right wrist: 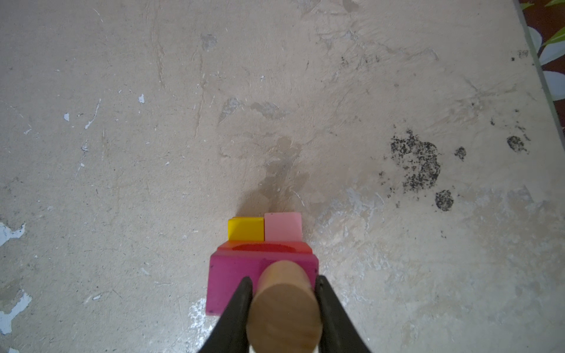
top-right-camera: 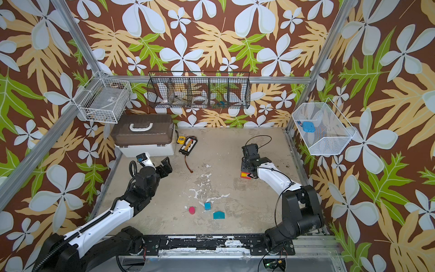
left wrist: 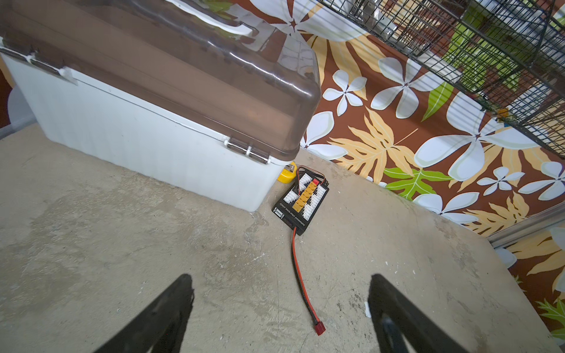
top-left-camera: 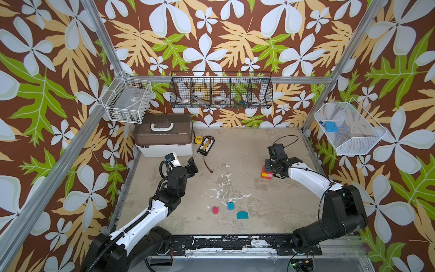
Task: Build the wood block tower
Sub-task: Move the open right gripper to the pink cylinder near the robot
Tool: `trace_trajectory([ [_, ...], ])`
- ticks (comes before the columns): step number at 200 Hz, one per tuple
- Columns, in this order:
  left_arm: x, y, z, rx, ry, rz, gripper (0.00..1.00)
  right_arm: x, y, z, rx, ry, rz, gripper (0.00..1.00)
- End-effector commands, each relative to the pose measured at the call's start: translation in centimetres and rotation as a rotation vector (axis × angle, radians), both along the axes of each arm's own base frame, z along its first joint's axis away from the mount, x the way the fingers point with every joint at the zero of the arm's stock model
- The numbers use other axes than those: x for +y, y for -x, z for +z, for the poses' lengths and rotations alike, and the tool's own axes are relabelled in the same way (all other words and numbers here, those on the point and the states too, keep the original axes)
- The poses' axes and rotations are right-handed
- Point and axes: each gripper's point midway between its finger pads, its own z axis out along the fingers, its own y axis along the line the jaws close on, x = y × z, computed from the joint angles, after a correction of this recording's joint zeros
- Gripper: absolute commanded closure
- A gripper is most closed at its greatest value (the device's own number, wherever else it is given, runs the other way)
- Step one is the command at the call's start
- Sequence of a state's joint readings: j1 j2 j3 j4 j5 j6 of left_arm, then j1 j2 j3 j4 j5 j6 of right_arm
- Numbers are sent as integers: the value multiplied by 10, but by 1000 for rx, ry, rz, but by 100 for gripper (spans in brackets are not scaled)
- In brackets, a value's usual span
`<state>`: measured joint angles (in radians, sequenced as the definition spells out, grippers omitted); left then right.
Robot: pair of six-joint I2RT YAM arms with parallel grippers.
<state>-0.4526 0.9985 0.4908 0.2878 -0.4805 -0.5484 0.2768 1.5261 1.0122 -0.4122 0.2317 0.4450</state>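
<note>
The tower (top-left-camera: pixel 266 174) (top-right-camera: pixel 244 175) stands at the right of the table. In the right wrist view it has a yellow block (right wrist: pixel 246 229) and a pink block (right wrist: pixel 282 227) low down, a red-orange layer (right wrist: pixel 266 247), then a magenta block (right wrist: pixel 232 281). A plain tan cylinder (right wrist: pixel 284 305) stands on top. My right gripper (right wrist: pixel 284 279) (top-left-camera: pixel 268 164) straddles the cylinder, open a little, with a thin gap at each tip. A magenta cylinder (top-left-camera: pixel 215 210), a blue cube (top-left-camera: pixel 231 206) and a teal house-shaped piece (top-left-camera: pixel 242 214) lie loose near the front. My left gripper (left wrist: pixel 279 278) (top-left-camera: pixel 191 166) is open and empty.
A white toolbox with a brown lid (top-left-camera: pixel 162 136) stands at the back left. Beside it lie a yellow tape measure (top-left-camera: pixel 198 140) and a black connector board (top-left-camera: pixel 206 145) with a red-black cable (left wrist: pixel 301 275). Wire baskets hang on the walls; the right one holds a blue case (top-left-camera: pixel 330 127).
</note>
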Motion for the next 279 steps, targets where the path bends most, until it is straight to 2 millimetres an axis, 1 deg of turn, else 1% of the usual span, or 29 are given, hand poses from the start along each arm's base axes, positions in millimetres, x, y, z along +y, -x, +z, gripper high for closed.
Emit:
trace_trajectory([
  [1,0,-2,6,-15,4,0,9,0,0,5,-11,-6,-4,56],
  [7,0,-2,5,-14,3,0,9,0,0,6,-10,-7,-3,53],
  [40,0,-2,6,-14,4,0,9,-3,4,15,-26,-2,-18,52],
  [58,0,-2,5,-14,3,0,9,-5,9,26,-49,-19,-27,51],
  [71,0,-2,6,-15,3,2,9,3,17,39,-85,-76,-8,51],
  [79,0,-2,5,-14,2,3,9,15,23,47,-120,-120,19,50],
  [94,0,-2,5,-15,4,6,9,44,39,70,-211,-176,107,41],
  [110,1,-2,4,-13,2,11,9,72,59,85,-273,-242,175,34],
  [119,2,-2,4,-12,1,18,8,88,70,91,-307,-281,222,31],
  [127,3,-2,4,-11,1,23,7,108,83,97,-337,-313,281,29],
  [150,6,-1,4,-12,-5,36,7,160,121,100,-370,-362,429,24],
  [165,8,0,5,-13,-7,45,7,191,145,95,-361,-361,514,22],
  [183,11,1,6,-18,-9,55,6,225,169,81,-327,-338,599,22],
  [194,12,2,6,-20,-8,60,6,243,183,70,-302,-313,641,22],
  [215,14,4,8,-26,-7,68,5,274,203,47,-248,-294,711,22],
  [253,14,4,7,-27,-3,71,5,313,229,5,-160,-209,797,28],
  [279,13,3,8,-27,-2,68,5,327,236,-24,-101,-149,817,33],
])
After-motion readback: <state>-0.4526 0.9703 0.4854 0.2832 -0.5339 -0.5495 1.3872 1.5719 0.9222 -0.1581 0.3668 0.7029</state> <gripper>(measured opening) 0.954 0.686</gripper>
